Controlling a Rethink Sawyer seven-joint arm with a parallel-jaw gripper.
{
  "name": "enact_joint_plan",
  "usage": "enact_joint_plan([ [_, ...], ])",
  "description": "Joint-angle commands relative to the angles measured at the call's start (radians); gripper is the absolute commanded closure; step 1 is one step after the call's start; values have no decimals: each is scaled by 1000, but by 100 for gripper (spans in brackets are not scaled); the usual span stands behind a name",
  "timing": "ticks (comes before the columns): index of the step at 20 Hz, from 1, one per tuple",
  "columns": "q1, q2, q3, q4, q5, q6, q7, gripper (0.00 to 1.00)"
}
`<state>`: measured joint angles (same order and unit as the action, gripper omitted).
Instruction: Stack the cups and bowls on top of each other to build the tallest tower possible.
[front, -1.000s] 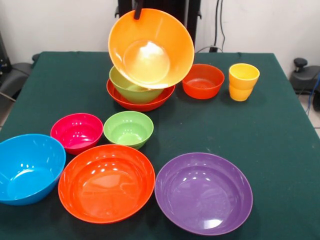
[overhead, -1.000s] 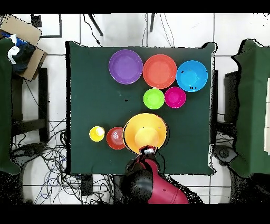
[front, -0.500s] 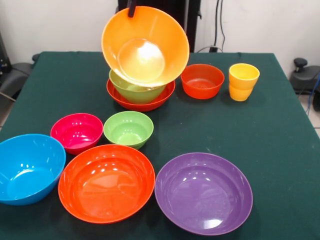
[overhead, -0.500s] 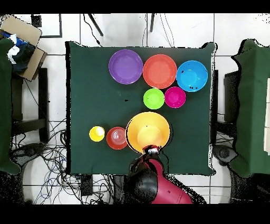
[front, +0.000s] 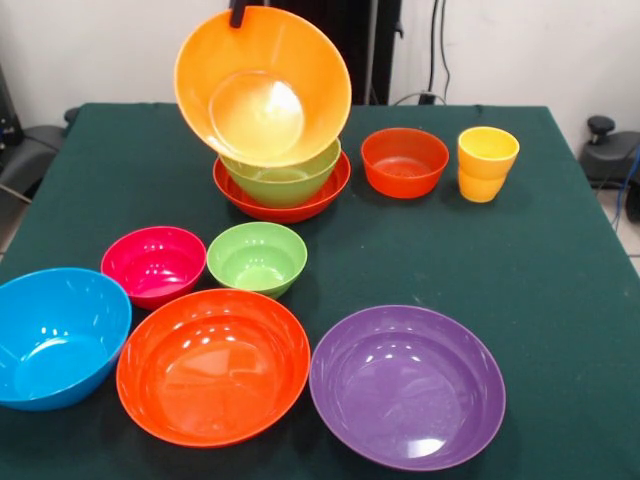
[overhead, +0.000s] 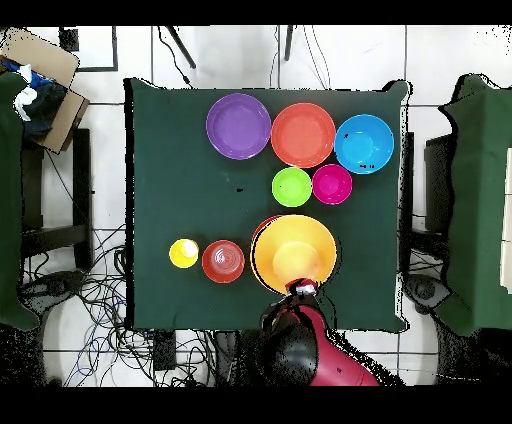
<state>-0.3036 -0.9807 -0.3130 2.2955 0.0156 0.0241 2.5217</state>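
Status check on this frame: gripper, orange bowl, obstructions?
Gripper shut on large orange bowl rim. Bowl tilted above the green bowl nested in red-orange bowl. Nothing blocking.

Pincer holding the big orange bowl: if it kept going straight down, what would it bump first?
Probably the tower: the pincer grips the tilted orange bowl, whose underside would meet the lime green bowl below, though depth is unclear.

The green-clothed table (front: 560, 270) carries loose bowls (front: 212, 365), a yellow cup (front: 486, 163) and a bowl stack (front: 282, 195).
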Motion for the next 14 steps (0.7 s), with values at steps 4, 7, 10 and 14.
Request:
enact_joint_plan([
  [4,32,18,70,-9,-41,19,52,100],
  [7,41,22,67,-16,-35,25,54,100],
  [10,50,28,70,-20,-27,25,61,100],
  [14,74,33,57,-31,-13,37,69,100],
])
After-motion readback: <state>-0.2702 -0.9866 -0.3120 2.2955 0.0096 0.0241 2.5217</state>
